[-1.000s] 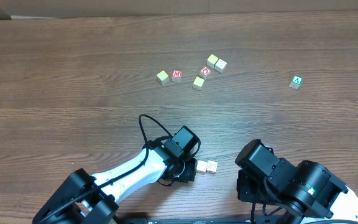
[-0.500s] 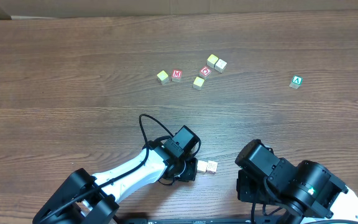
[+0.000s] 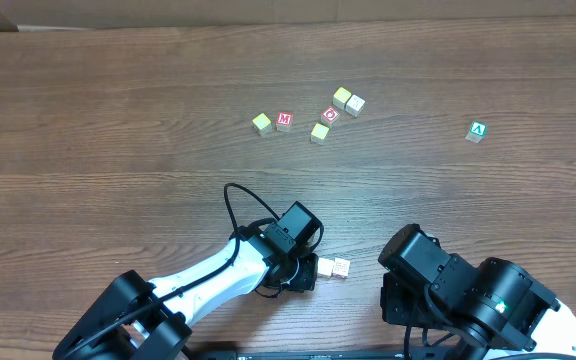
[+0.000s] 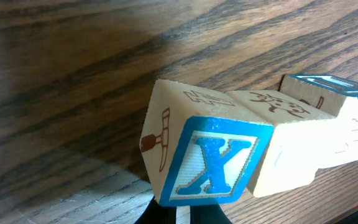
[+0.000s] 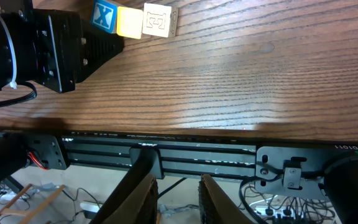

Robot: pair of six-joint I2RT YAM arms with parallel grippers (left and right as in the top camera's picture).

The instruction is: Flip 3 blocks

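Observation:
Three pale blocks lie touching near the table's front edge: one with a blue "X" face [image 4: 207, 158] [image 3: 325, 266] and two more beside it. My left gripper [image 4: 179, 214] [image 3: 308, 271] is shut, empty, its tips right against the bottom of the X face. Farther back lie three yellow blocks [image 3: 261, 123] [image 3: 319, 132] [image 3: 341, 97], a cream block [image 3: 355, 104] and, far right, a green "A" block [image 3: 478, 131]. My right gripper [image 5: 178, 199] hangs above the table's front edge, open a little, with nothing between its fingers.
A red "M" cube [image 3: 284, 121] and a red "O" cube [image 3: 330, 114] sit among the yellow blocks. The right wrist view shows the table's front edge [image 5: 229, 134], rails and cables below it, and the left arm's black body [image 5: 48, 50] at the left.

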